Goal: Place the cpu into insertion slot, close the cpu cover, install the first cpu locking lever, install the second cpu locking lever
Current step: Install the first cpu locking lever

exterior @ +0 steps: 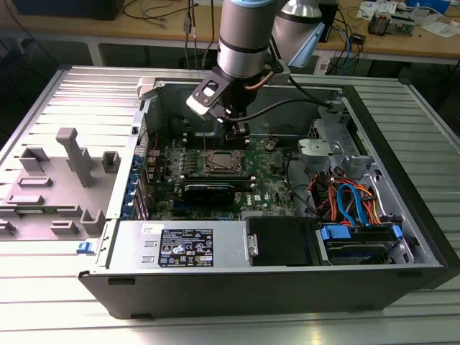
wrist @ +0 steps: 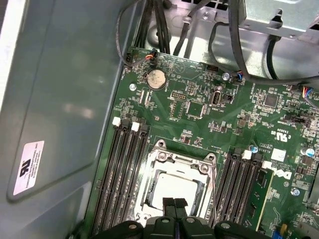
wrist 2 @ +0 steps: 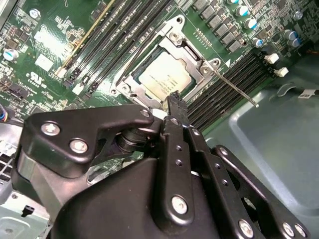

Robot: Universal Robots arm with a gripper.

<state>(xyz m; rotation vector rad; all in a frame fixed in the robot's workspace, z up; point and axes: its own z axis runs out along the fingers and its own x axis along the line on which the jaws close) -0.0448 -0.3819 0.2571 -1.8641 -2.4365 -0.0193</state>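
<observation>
Your black pincer point(wrist: 174, 203) has its two fingers pressed together and holds nothing. It hangs right over the small flat silver-grey square cpu point(wrist 2: 164, 77). The cpu sits in the dark square insertion slot point(exterior: 219, 162), with the thin silvery frame cover point(wrist 2: 192, 56) lying over it. A thin silver lever rod point(wrist 2: 237, 87) sticks out from one cover corner, slanting across the black memory slots point(wrist 2: 214, 99), near your pincer tip.

The cpu point(wrist: 172, 190) lies in the insertion slot point(wrist: 148, 199), with the cpu cover point(wrist: 175, 162) down around it. The gripper point(wrist: 174, 202), fingertips together, hangs over the chip's edge.
</observation>
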